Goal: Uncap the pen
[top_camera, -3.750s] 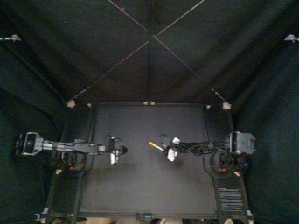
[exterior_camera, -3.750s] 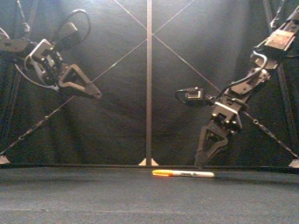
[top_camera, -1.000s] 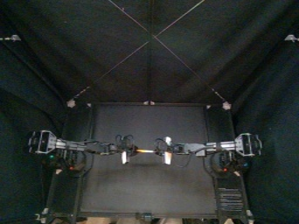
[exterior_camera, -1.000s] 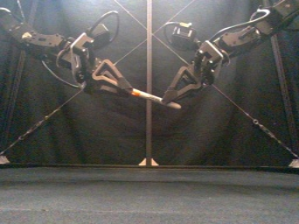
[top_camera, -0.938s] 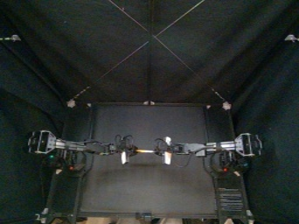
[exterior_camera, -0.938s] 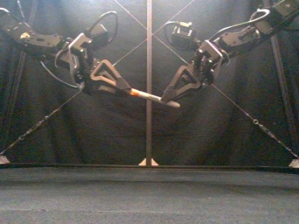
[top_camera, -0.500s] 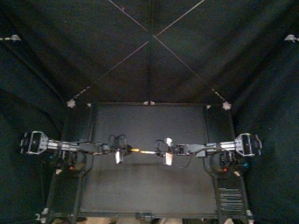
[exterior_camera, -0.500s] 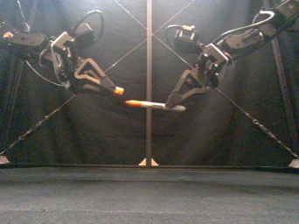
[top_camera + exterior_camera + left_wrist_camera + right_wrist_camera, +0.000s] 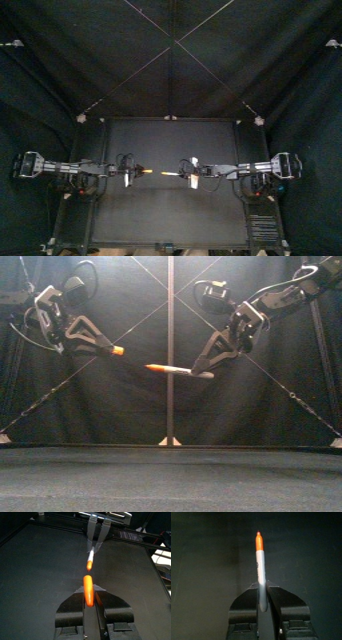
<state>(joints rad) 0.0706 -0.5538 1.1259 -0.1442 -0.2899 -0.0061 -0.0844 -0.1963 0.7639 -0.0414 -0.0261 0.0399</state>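
Dim booth, lit from overhead: the front view shows a pale glow across the top of the back curtain (image 9: pixel 120 281). The tabletop (image 9: pixel 167 215) is dull grey with a faint sheen. In the left wrist view the orange cap (image 9: pixel 87 596) glows and the pen (image 9: pixel 90 560) glares white.

Consists of two black arms, the left arm (image 9: pixel 44 308) and the right arm (image 9: pixel 278 296), built from blocky jointed segments. Ends in the left gripper (image 9: pixel 112 350) and the right gripper (image 9: pixel 201 372), two jaws apiece. Reads dark from outside in the front view, as open triangular frames (black in the wrist views, broad and round-shouldered, tapering to thin tips, with a small square recess near each base). Bears a short white cross-plate (image 9: pixel 194 180) by each pair of jaws in the top view.
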